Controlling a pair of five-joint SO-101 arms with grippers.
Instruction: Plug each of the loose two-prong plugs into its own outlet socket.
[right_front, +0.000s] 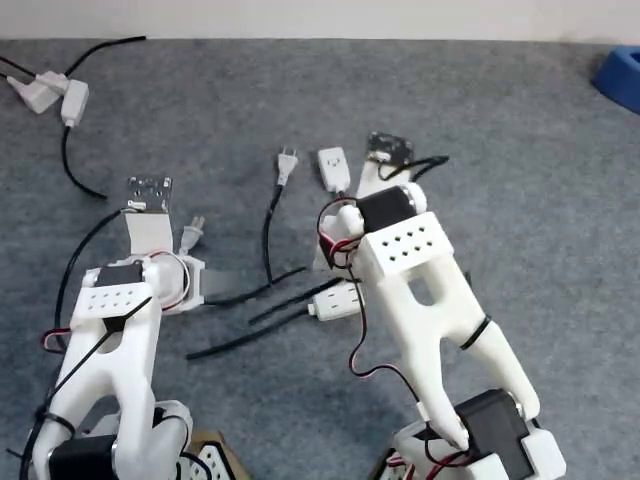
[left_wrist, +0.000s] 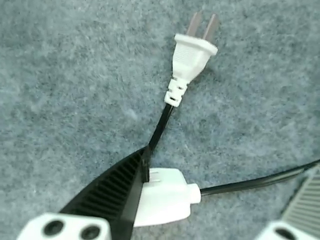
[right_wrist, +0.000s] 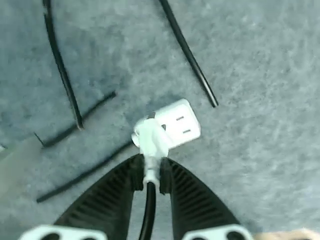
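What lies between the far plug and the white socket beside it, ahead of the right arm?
Nothing: in the high view, bare carpet separates the plug and the socket.

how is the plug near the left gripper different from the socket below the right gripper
The plug ends in two bare metal prongs; the socket shows a blocky face with two slots. The plug lies on the carpet with its body ungripped; so does the socket, below another plug pinched at its neck by the right gripper. Both are white on black cords.
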